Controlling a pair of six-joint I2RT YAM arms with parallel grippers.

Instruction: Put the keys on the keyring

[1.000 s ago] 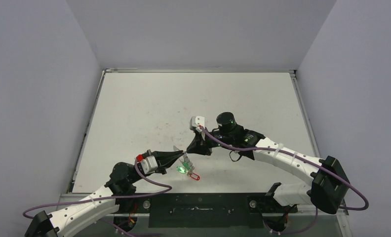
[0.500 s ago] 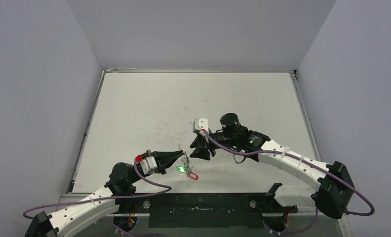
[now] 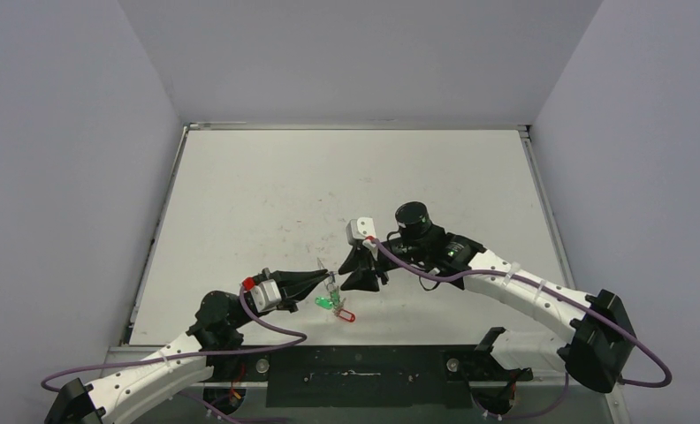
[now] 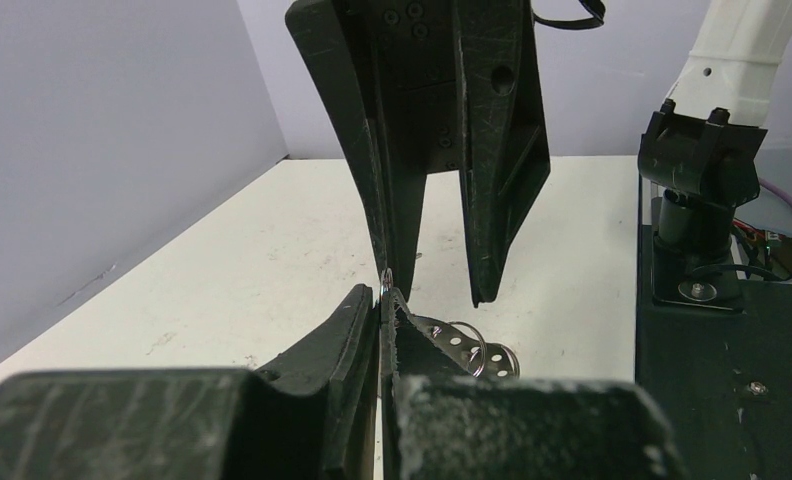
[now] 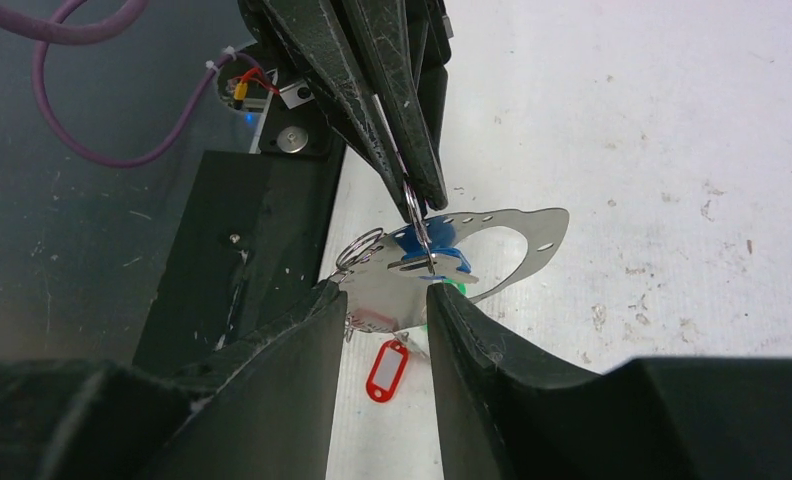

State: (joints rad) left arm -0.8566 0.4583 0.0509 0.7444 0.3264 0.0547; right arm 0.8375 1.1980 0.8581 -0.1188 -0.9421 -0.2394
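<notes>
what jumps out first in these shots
Near the front of the table, the two arms stand tip to tip. The left gripper is shut on the silver keyring, and the right gripper is open just in front of it. Bright colours stand out under the ring: a green tag, a red tag and a blue tag.
</notes>
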